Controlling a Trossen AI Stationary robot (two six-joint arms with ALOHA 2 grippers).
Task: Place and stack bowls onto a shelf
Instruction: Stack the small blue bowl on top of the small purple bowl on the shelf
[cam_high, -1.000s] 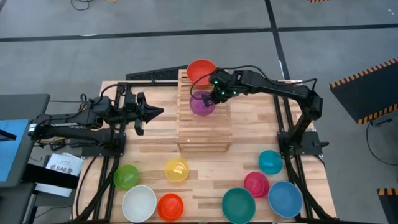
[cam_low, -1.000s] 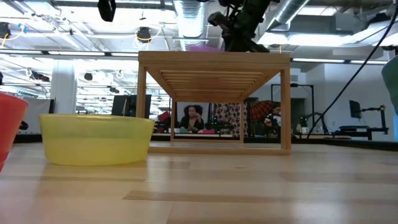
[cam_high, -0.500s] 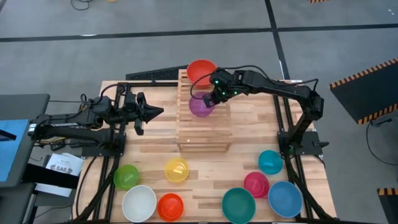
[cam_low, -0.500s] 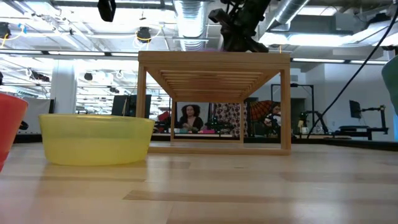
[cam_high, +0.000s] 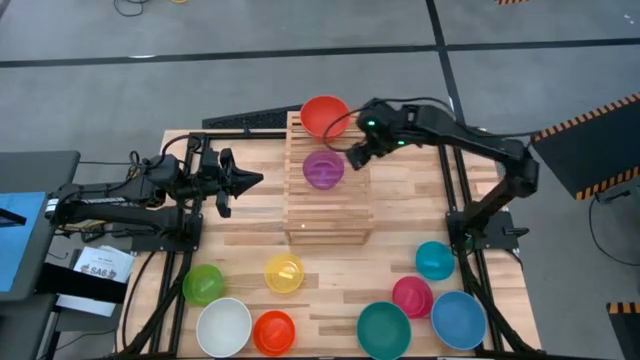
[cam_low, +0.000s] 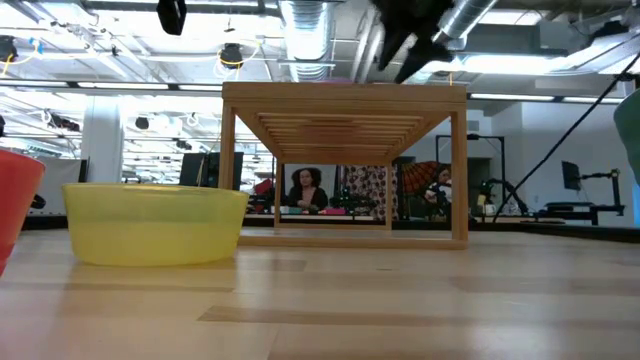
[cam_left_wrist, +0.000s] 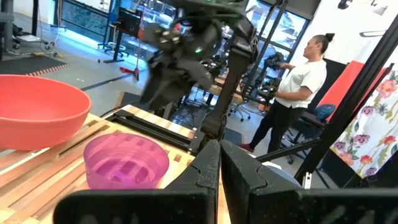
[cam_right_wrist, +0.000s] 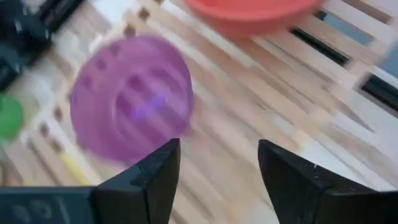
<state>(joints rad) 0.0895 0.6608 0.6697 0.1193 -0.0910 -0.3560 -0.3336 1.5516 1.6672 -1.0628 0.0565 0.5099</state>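
We judge that the purple bowl (cam_high: 323, 169) has just been set down: it sits upright on the shelf (cam_high: 328, 215), on the slats just beside the red bowl (cam_high: 324, 115), which rests on the shelf's far end. The right pincer (cam_high: 357, 157) hangs beside the purple bowl, released, its fingers (cam_right_wrist: 144, 180) spread wide with nothing between them. The left pincer (cam_high: 252, 181) waits clenched over the bench (cam_high: 400, 210), left of the shelf, empty.

So two bowls are on the shelf and neither is stacked. Next, we reckon, the right arm must lift clear without nudging the purple bowl, then go for one of the bowls at the near edge of the bench: the teal bowl (cam_high: 434, 259) is the closest on its side. Stacking will call for a drop centred over a bowl of matching or larger size.

The purple bowl is small, translucent and glossy; the slats show through its wall. The red bowl is larger and opaque.
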